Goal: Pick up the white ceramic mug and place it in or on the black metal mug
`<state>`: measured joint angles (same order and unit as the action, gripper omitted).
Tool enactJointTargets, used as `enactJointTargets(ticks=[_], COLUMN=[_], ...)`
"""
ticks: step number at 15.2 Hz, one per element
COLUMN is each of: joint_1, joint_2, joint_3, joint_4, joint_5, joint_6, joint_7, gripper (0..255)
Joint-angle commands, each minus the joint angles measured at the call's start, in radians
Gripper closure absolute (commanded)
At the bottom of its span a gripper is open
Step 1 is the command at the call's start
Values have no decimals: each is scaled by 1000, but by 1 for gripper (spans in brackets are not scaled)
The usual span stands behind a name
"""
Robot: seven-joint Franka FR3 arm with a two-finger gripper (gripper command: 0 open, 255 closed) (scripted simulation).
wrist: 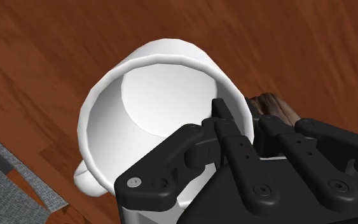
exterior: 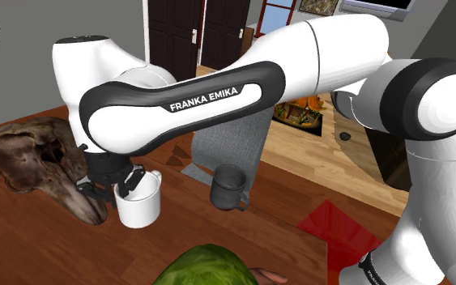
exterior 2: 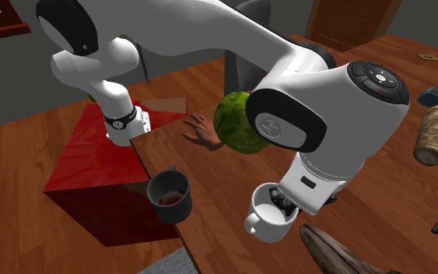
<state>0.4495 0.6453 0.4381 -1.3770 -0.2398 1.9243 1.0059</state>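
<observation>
**Operator:** Where's the white mug?

**Spotter:** Your white mug (exterior: 141, 206) is upright in the gripper (wrist: 242, 116), over the table (exterior: 242, 243). It is just beside the brown skull-like lump (exterior: 36, 158) at the shoulder view's left.

**Operator:** And the fingers?

**Spotter:** Your fingers (wrist: 225, 127) are clamped on the mug's wall. One reaches down inside the cup and the other presses the outside, so the rim is pinched between them. The handle (wrist: 85, 178) sticks out on the side away from your gripper.

**Operator:** Is it off the wood?

**Spotter:** I can't tell you that for sure. In the shoulder view its base looks level with the tabletop, or perhaps barely above it.

**Operator:** Where's the dark mug?

**Spotter:** Your dark mug (exterior 2: 169, 196) stands upright near the table's edge, apart from the white one and to its left in the second exterior view. A grey chair stands just behind it in the shoulder view. The red stand (exterior 2: 92, 167) is right beside it, past the table's edge.

**Operator:** Anything else close?

**Spotter:** You have a green ball (exterior 2: 239, 123) on the table beyond the arm in the second exterior view, with a small hand-shaped thing (exterior 2: 201, 132) just beside it. A rope spool (exterior 2: 436, 134) lies well apart at that view's right.
</observation>
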Motion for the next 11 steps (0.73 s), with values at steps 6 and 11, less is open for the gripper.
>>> enactJointTargets(ticks=[6,11], joint_1=[4,9], joint_2=[-25,-36], joint_3=[8,12], joint_4=[56,107], joint_5=[11,17], joint_6=[-78,-139], joint_7=[-5,-9], gripper=[255,255])
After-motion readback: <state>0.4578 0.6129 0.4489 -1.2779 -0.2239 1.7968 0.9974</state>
